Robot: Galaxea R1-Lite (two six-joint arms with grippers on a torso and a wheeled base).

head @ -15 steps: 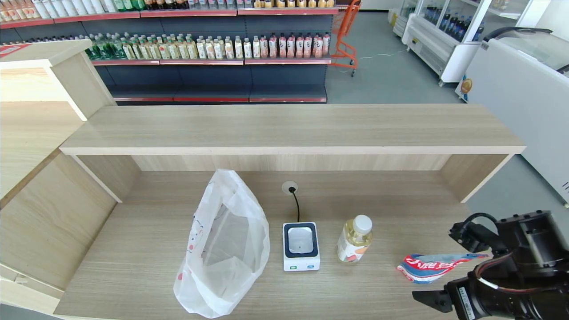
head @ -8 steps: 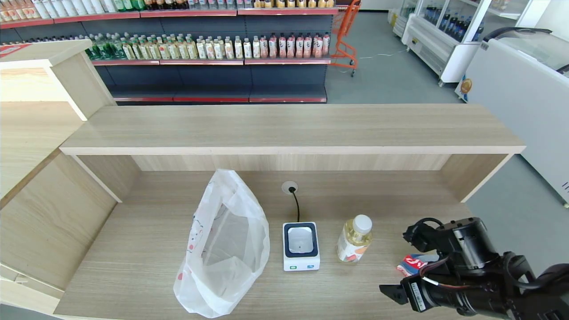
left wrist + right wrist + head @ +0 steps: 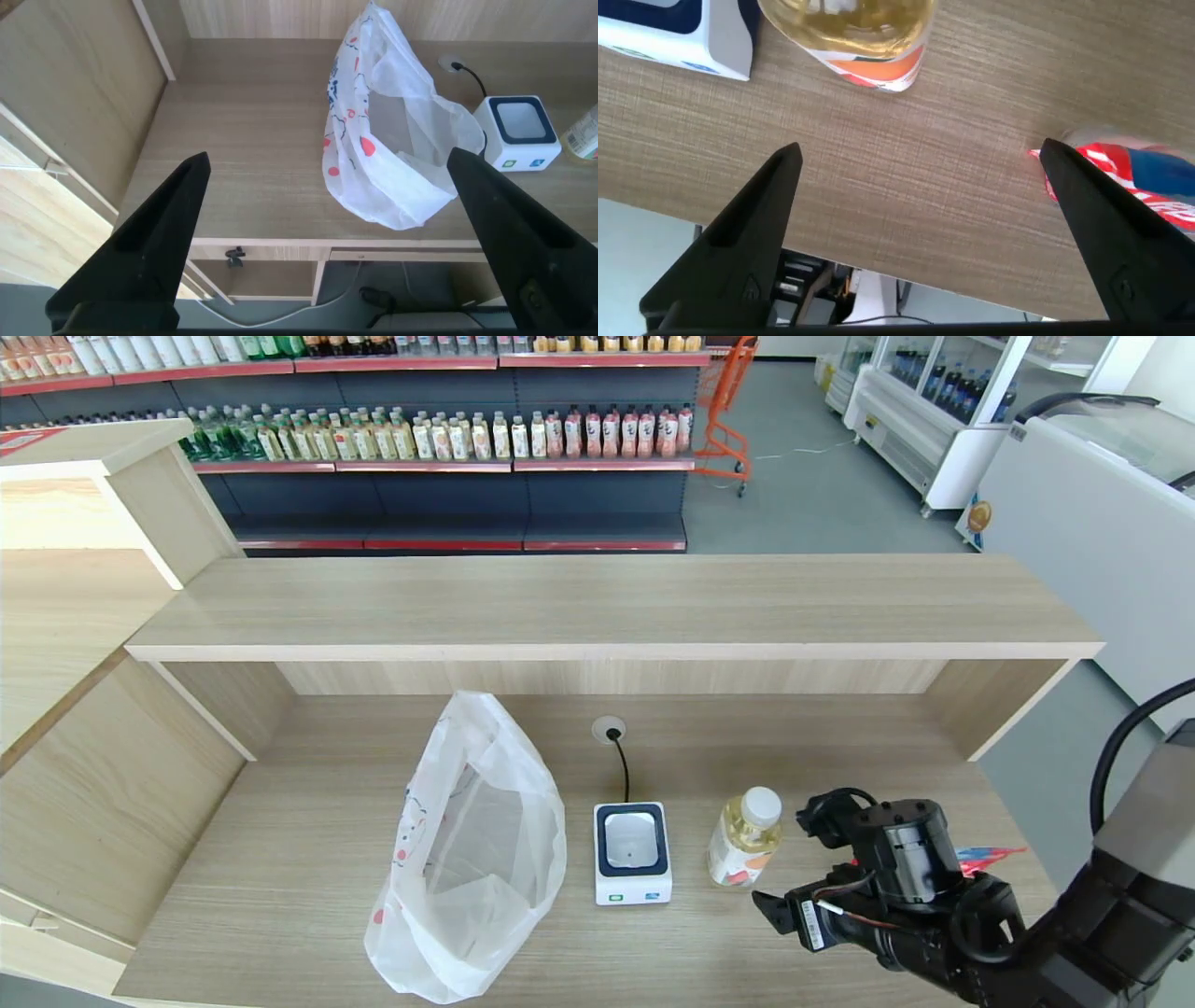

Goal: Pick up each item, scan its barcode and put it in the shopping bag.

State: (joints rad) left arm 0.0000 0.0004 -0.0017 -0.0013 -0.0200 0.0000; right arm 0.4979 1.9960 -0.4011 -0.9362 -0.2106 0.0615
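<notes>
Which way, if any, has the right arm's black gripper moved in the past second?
Yes: the right gripper moved left, toward the white square scanner, and is now beside the clear yellow-drink bottle.

Left of my scanner (image 3: pixel 632 852) the white shopping bag (image 3: pixel 467 859) stands open; right of it an upright white-capped bottle (image 3: pixel 744 840), then a red-blue packet (image 3: pixel 1148 182) lying flat.

Packet (image 3: pixel 990 856) hidden (mostly); bottle (image 3: pixel 850 28) cropped.

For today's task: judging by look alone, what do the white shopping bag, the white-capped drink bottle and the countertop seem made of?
White shopping bag: thin plastic film, likely; translucent, crumpled, slightly glossy.
White-capped drink bottle: clear plastic, probably; yellow liquid shows through.
Countertop: wood or wood-look laminate, matte; straight grain lines.
</notes>
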